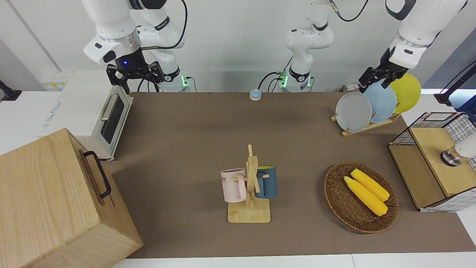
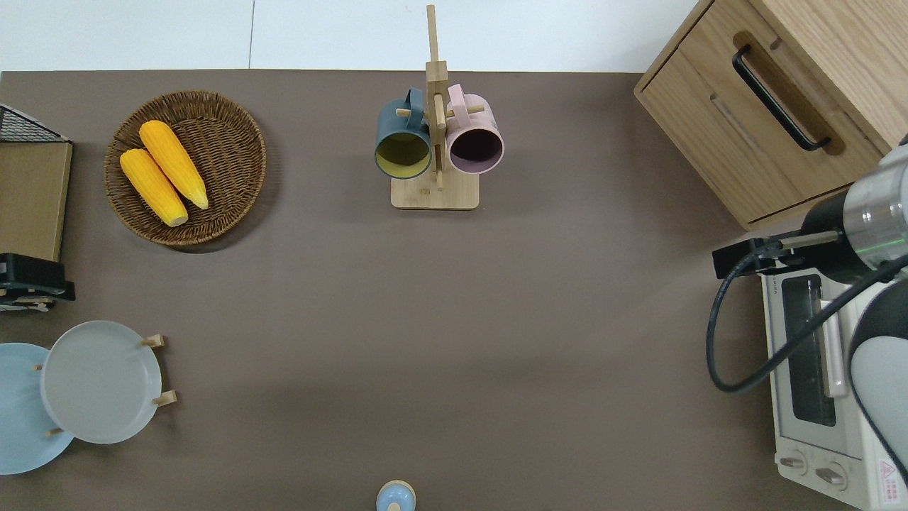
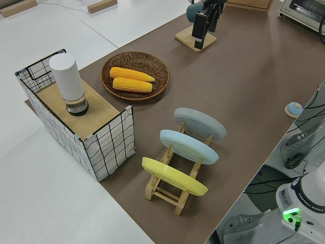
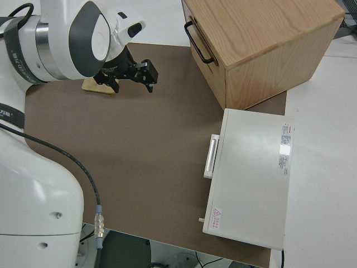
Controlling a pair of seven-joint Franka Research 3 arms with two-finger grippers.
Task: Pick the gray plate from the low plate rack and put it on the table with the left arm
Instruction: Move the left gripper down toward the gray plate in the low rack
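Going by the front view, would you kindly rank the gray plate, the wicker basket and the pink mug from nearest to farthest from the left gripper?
1. Gray plate, in the low plate rack, just below the left gripper.
2. Wicker basket, farther from the robots, holding corn.
3. Pink mug, on the mug stand mid-table.
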